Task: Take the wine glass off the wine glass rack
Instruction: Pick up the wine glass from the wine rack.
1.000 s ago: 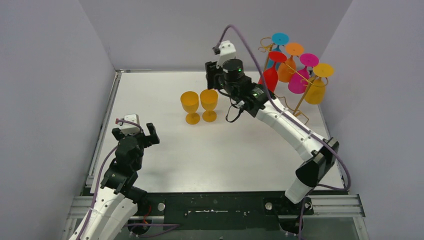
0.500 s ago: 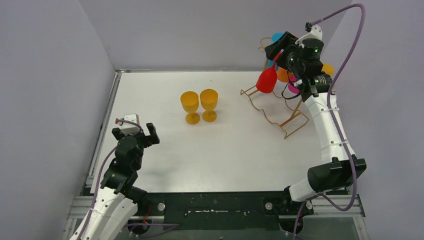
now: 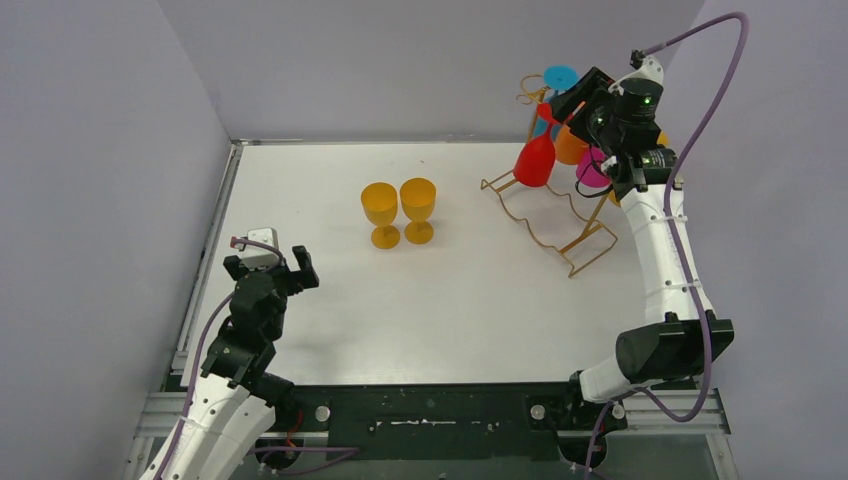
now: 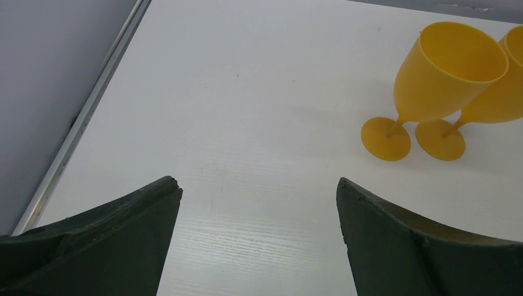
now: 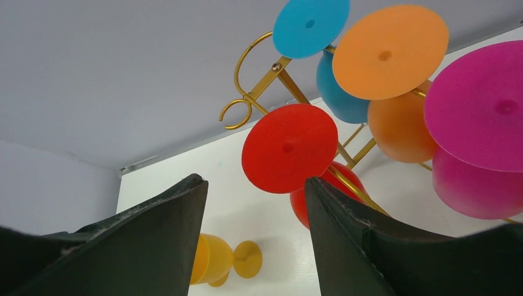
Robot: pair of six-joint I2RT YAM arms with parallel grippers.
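- The left gripper hovers well above the table. Its jaws are spread very wide with nothing between them. Two yellow glasses stand upright ahead of the jaws and off to their right.
- The right gripper is raised and pointing nearly level, slightly downward, jaws about half parted, gripping nothing that I can see.
- Just beyond its fingertips, nearer the right-hand jaw, the red wine glass hangs upside down. Its foot disc faces the jaws and its stem is hooked on a gold arm of the wine glass rack. Whether that jaw grazes the foot's rim, I cannot tell.
- Farther past the jaws, up and to their right, hang the blue glass, orange glass and magenta glass.
- The red glass looks like light, stiff, smooth plastic: probably slippery, hardly fragile. The stem just under the foot seems the best hold. The wire rack looks light too, so a sideways tug may drag it.
- The right wrist view shows the gap between jaws and foot. Only the overhead view shows the red bowl in full and the rack's wire base on the table.
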